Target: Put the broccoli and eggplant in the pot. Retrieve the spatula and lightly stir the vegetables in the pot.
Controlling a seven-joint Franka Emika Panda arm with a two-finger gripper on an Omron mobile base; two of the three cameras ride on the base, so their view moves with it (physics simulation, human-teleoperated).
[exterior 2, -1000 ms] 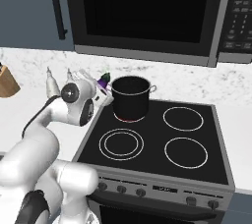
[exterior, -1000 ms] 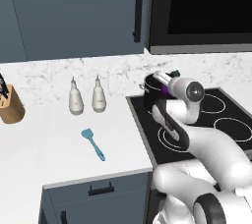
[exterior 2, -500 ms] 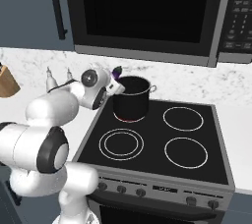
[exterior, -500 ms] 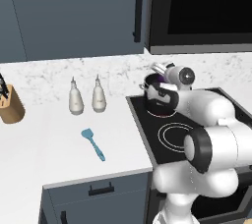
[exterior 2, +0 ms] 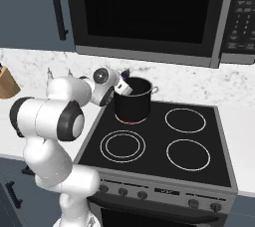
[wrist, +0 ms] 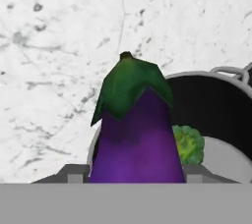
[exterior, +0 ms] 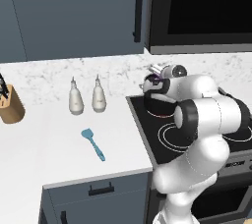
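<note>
Stovetop: end effector [exterior 2: 124, 86] grasping eggplant [wrist: 135, 142] above pot [exterior 2: 132, 102].
We judge it glossy, slippery, light; broccoli [wrist: 189, 144] lies inside.

Even bright render; soft shadows, no blur.

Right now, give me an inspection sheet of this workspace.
Surface: white marbled counter left of a black stovetop.
Job's things: pot on the rear left burner; broccoli already inside it; eggplant in the gripper at the pot's rim, stem cap pointing away from the hand; spatula flat on the counter, untouched.
Clutter: two white bottles upright near the backsplash; knife block at the far left.
Gripper: gripper shut on the eggplant beside the pot's rim.
Cables: nothing seen.
Surroundings: microwave above the stove; dark cabinets above the counter.
</note>
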